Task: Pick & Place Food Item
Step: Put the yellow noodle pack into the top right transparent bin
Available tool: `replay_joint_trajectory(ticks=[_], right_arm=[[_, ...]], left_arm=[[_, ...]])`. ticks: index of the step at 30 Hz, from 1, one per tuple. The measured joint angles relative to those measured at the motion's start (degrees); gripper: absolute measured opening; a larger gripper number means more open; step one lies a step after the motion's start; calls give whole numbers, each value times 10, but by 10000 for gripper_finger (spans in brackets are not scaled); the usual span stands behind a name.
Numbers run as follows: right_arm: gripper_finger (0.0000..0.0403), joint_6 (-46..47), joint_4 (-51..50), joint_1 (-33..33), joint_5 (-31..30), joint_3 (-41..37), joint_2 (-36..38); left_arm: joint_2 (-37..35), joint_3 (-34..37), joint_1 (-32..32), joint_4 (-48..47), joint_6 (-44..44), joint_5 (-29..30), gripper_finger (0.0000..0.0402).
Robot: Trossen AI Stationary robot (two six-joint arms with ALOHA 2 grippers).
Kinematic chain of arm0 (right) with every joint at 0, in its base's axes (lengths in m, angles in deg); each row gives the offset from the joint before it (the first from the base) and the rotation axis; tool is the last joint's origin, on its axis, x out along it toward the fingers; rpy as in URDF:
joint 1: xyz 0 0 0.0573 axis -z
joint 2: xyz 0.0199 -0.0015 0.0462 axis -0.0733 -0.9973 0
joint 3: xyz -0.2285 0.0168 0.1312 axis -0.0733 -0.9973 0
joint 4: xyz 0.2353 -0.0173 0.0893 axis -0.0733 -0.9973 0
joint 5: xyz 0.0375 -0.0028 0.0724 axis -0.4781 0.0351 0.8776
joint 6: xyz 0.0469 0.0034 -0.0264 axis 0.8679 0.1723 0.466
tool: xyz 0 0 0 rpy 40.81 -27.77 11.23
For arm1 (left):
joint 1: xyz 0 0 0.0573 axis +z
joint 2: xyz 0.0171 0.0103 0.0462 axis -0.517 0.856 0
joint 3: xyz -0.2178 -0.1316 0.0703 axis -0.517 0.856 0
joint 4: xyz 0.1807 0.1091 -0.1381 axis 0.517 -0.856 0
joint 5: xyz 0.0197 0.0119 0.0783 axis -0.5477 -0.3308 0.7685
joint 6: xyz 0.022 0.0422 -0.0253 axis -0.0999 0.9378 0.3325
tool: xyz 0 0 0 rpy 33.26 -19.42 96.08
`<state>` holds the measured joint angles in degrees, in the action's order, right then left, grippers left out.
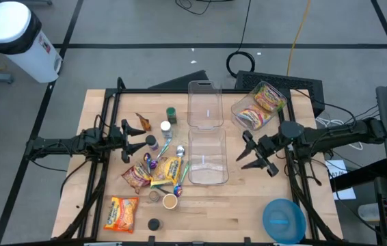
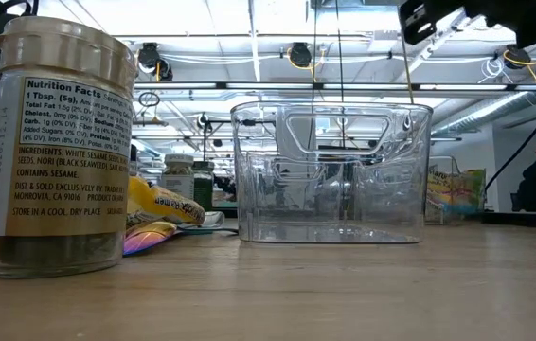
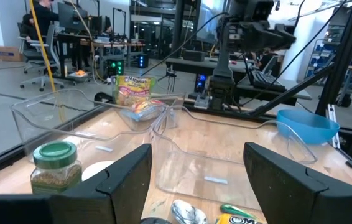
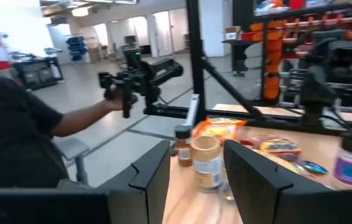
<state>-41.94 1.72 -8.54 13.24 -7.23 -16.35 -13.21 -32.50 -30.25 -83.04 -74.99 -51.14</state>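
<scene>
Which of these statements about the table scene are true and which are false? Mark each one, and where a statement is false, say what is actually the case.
1. The blue bowl sits near the table's front right corner. True.
2. The clear bin at the back right is empty. False: it holds colourful food packets.
3. The right gripper holds a spice jar. False: it holds nothing and hovers just right of the front clear bin.
4. The left gripper is open, beside the cluster of jars and packets. True.
5. An orange snack packet lies near the front left of the table. True.
</scene>
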Motion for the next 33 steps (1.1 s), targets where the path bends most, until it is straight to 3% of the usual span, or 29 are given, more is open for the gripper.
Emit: replay_joint_trajectory(ticks=[7, 12, 18, 22, 25, 30, 33], right_arm=[[141, -21, 0, -29, 0, 0, -1], [141, -53, -6, -29, 0, 0, -1], [141, -90, -14, -29, -1, 0, -1], [141, -139, -14, -29, -45, 0, -1], [141, -168, -16, -29, -106, 0, 0], [141, -209, -8, -29, -176, 0, 0], [141, -226, 16, -29, -181, 0, 0]], left_arm=[[0, 0, 0, 93, 5, 0, 262], [0, 0, 0, 177, -41, 0, 262], [0, 0, 0, 174, -63, -3, 262], [27, -8, -5, 158, -107, -58, 262], [80, -55, -29, 122, -104, -90, 262], [253, -164, -103, -3, -44, -33, 262], [374, -224, -153, -51, -50, -21, 262]])
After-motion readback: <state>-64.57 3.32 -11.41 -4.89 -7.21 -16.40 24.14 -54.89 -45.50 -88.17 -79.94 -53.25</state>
